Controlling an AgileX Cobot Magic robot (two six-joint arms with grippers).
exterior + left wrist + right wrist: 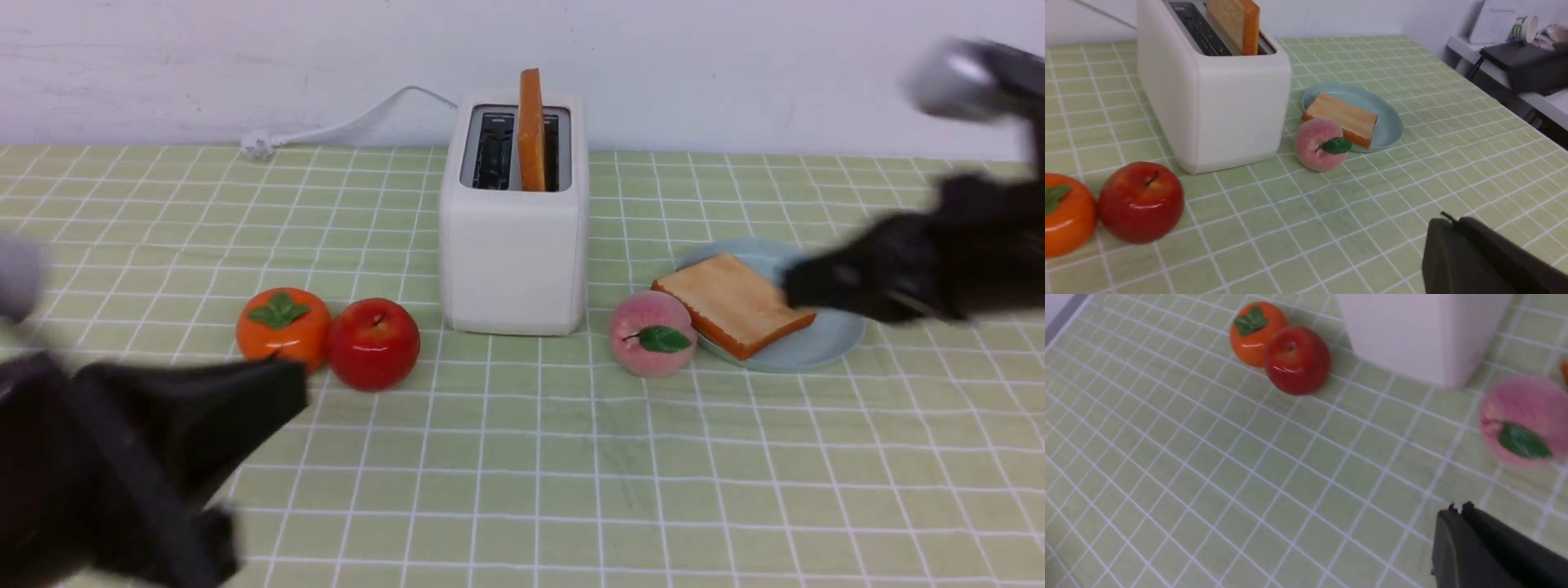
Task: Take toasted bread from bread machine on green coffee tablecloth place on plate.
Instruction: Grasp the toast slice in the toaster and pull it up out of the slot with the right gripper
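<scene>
A light yellow-green cloth with a grid of thin white lines covers the worktop. Near its far edge, around the middle, stands the white boxy two-slot toaster with rounded corners. One square slice of toasted bread with an orange-brown crust stands upright in its right slot, rising well above the grey metal surround; no bread shows above the left slot.

To the right of the toaster lies the round pale blue-green plate with a low rim. A second square slice with a golden-tan face lies on it, off to the left side, with part of it reaching past the rim.

Smaller things stand nearer: a glossy orange persimmon with green leaves and a shiny red apple side by side to the left of the toaster, and a pink peach with a green leaf just beside the plate's left edge.

The left end effector is clenched with nothing in its grip; the right end effector is likewise clenched and carries nothing.

By my judgement the task is about half done: one slice is on the plate, and the one in the toaster is left to lift out and lay there.
</scene>
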